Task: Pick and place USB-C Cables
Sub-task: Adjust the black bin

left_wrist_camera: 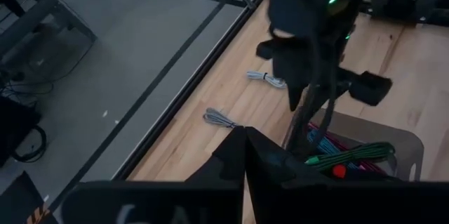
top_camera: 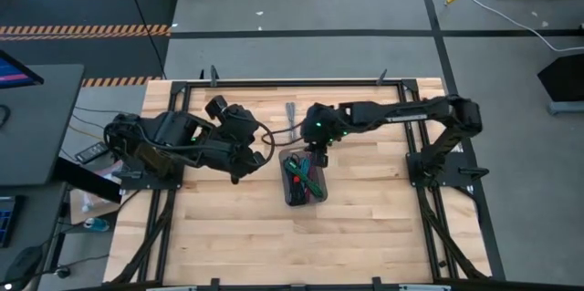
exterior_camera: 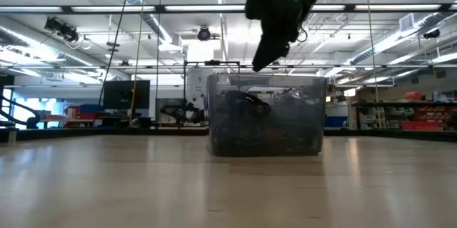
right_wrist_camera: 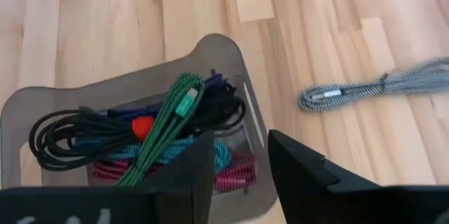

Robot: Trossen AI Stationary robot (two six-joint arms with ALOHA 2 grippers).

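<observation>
Most of the USB-C Cables (right_wrist_camera: 151,136) lie heaped inside the grey tray (right_wrist_camera: 84,94), which sits near the middle of the bench (top_camera: 228,227): a green braided cable (right_wrist_camera: 165,129) lies across the top of a black one with a red tie (right_wrist_camera: 142,126), with teal and magenta bundles beneath. Two grey cables (left_wrist_camera: 242,97) are still out on the bare wood near the bench's far edge, close to each other and just beyond the tray. The right gripper (right_wrist_camera: 238,157) hangs directly over the tray, its two fingers apart with nothing visible between them. The left gripper (left_wrist_camera: 244,157) waits off the tray's left side, fingers pressed together and empty. The main risk is the heap itself: the green cable rides high, near the tray's rim, so a finger lifting away could snag a loop and drag it or the black cable back out over the wall. A second risk is reaching for the remaining grey cables, which are thin and flat against the wood; fingers closing a little off could pinch only a strand or slide the bundle toward the far edge.
</observation>
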